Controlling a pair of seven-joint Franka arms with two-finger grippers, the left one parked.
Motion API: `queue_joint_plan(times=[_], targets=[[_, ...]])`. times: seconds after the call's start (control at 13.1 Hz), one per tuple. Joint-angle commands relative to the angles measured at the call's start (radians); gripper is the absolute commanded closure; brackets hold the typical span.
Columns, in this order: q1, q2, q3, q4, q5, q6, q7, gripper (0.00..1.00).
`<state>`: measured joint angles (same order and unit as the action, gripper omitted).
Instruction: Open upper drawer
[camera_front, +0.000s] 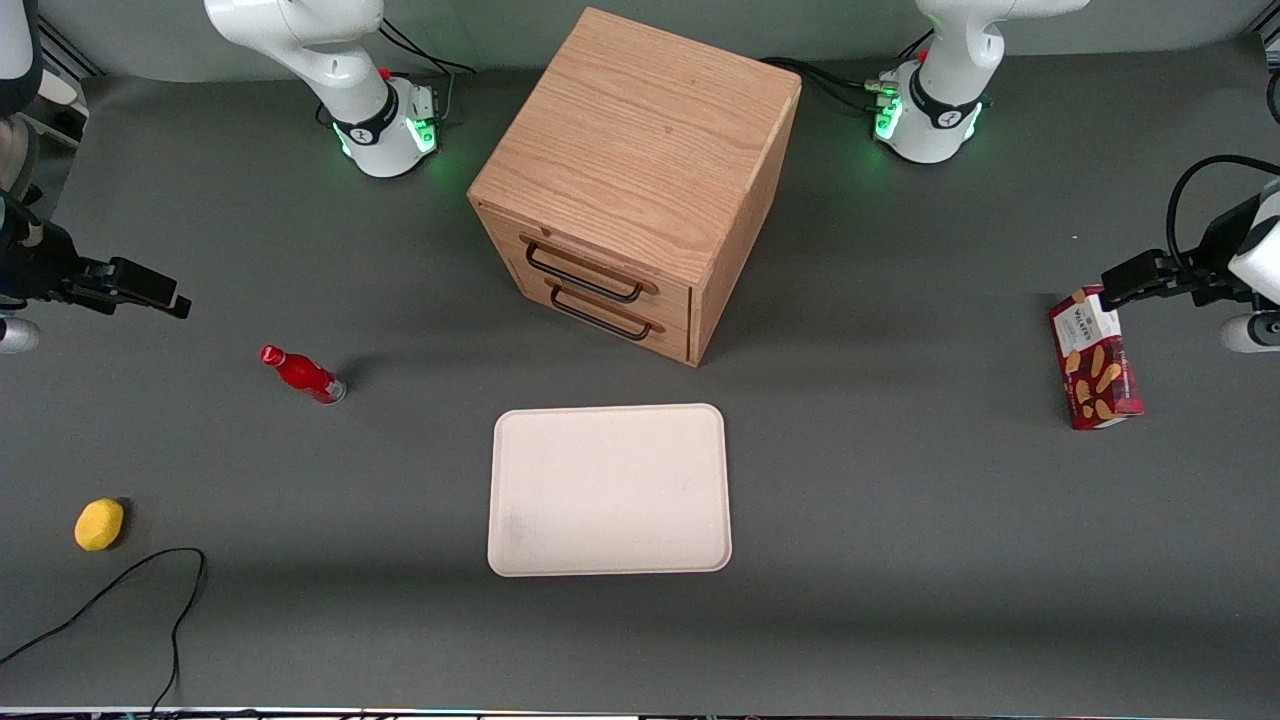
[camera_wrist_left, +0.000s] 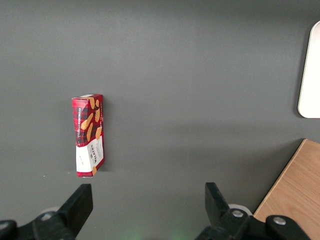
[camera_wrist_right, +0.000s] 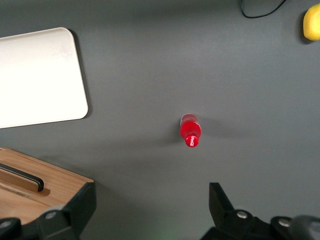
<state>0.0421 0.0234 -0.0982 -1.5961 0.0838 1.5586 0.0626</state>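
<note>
The oak cube cabinet (camera_front: 640, 150) stands mid-table, turned at an angle. Its upper drawer (camera_front: 600, 268) is shut flush, with its thin black bar handle (camera_front: 583, 276) just above the identical handle of the lower drawer (camera_front: 612, 322), also shut. My gripper (camera_front: 165, 292) hovers near the working arm's end of the table, well apart from the cabinet. It is open with nothing between its fingers (camera_wrist_right: 80, 202). In the right wrist view the gripper (camera_wrist_right: 152, 192) hangs over bare mat, beside a cabinet corner (camera_wrist_right: 60, 182) with one black handle (camera_wrist_right: 22, 179).
A red bottle (camera_front: 303, 374) stands on the mat, nearer the front camera than my gripper. A yellow lemon-like thing (camera_front: 99, 524) and a black cable (camera_front: 150, 590) lie nearer still. A cream tray (camera_front: 609, 490) sits in front of the cabinet. A biscuit box (camera_front: 1095, 358) lies toward the parked arm's end.
</note>
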Motion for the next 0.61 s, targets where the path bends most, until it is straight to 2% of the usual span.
queue_joint_plan(times=[0.0,0.54], targets=[[-0.019,0.003,0.015,0.027,0.020,-0.034,-0.018,0.00],[-0.002,0.036,0.015,0.064,0.019,-0.058,-0.020,0.00]])
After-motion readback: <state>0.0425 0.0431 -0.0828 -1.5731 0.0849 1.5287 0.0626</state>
